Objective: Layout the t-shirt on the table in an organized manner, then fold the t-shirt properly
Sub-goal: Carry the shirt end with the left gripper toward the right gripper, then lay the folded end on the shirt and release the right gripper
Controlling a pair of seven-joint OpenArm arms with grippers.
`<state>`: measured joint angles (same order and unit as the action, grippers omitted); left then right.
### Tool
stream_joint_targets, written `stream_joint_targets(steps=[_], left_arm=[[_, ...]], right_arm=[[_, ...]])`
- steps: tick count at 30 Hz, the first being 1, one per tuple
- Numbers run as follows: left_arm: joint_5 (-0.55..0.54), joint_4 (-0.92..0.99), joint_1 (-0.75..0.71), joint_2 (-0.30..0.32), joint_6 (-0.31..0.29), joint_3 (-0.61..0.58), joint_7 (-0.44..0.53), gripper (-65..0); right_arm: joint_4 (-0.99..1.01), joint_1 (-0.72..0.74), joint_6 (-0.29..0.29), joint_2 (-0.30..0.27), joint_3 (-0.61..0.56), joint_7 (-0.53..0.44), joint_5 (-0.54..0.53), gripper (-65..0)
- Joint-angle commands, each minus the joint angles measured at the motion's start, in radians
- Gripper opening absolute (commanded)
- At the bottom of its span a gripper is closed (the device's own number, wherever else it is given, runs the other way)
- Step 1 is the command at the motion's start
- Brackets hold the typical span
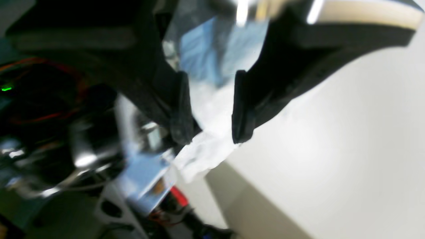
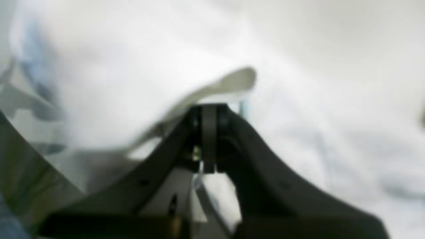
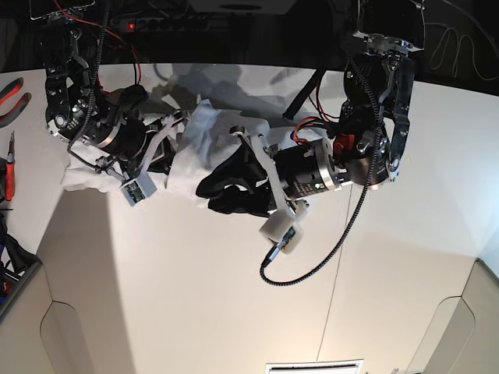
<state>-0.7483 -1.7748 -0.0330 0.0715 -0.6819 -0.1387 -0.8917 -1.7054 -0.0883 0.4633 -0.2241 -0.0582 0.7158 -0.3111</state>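
base view: white t-shirt (image 3: 204,128) bunched, wrinkled on table (image 3: 195,288).

Dark backdrop behind workbench; red-handled pliers (image 3: 11,97) at left edge, red cabling (image 3: 101,23) w/ power strip (image 3: 187,23) overhead; even bright lighting.

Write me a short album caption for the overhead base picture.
Two robot arms work over a crumpled white t-shirt at the far edge of a cream table, the left claw open beside the cloth.

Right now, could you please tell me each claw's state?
Left claw: open, nothing between its fingers.
Right claw: shut on the t-shirt.
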Motion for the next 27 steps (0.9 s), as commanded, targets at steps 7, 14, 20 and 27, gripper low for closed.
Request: stream_joint_targets(steps=[7,14,20,27], left_arm=[[-0.009,-0.018,0.013,0.103,-0.016,0.072,-0.078,-46.2],[0.011,0.021,-0.029,0.193,-0.016,0.073,-0.107,-57.8],[0.132,0.036,-0.031,0.198,-0.016,0.090,-0.024,-59.4],[0.140,0.036,-0.016,0.198,-0.016,0.193,0.002,-59.4]], right_arm=[[-0.123,0.010,0.005,-0.005,0.004,-0.003,-0.056,-65.0],[-0.252,0.010,0.096,0.091,0.003,0.025,-0.232,-65.0],[-0.263,-0.008,0.113,0.141,-0.109,0.082,-0.301,-65.0],[-0.241,-0.085,0.112,0.141,-0.219,0.078,-0.161,-65.0]])
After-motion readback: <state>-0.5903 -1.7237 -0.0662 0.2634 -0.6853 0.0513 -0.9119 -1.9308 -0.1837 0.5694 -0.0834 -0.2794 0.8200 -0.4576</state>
